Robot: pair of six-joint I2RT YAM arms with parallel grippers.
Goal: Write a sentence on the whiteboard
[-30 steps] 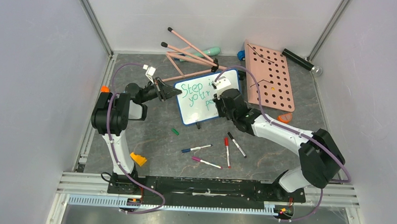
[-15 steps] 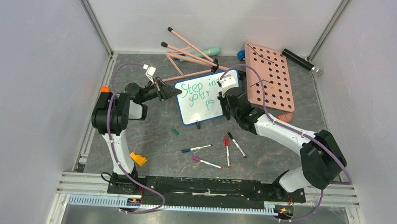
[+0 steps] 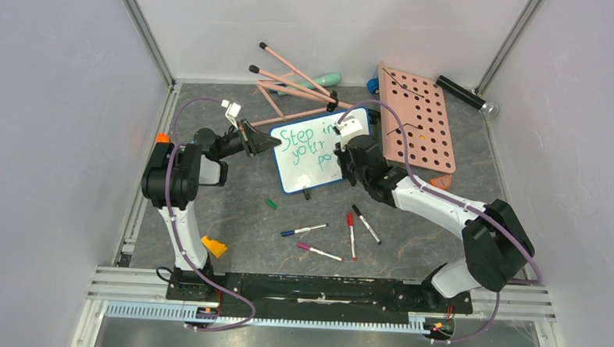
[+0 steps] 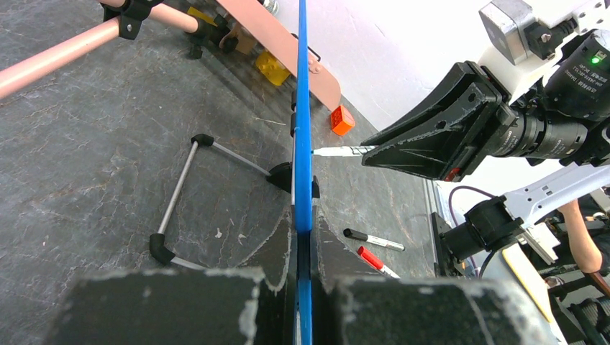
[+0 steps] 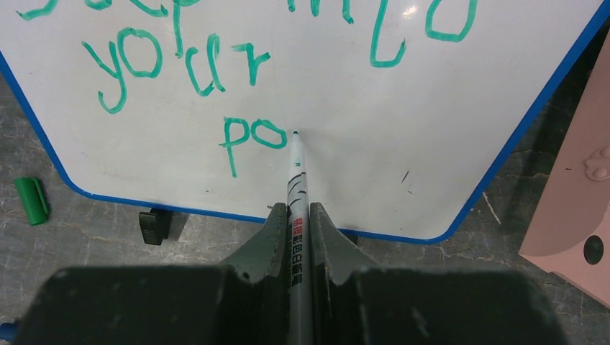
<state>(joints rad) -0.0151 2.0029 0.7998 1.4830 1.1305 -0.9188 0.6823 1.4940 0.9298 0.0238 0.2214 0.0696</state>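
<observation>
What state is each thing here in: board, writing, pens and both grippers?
whiteboard: propped up on its feet, one edge clamped.
sentence: unfinished, reads "Step into your po".
green marker: uncapped, tip on the whiteboard just after "po".
green cap: off, lying on the table.
left gripper: shut on the whiteboard.
right gripper: shut on the green marker.
four loose markers: capped, lying on the table.
</observation>
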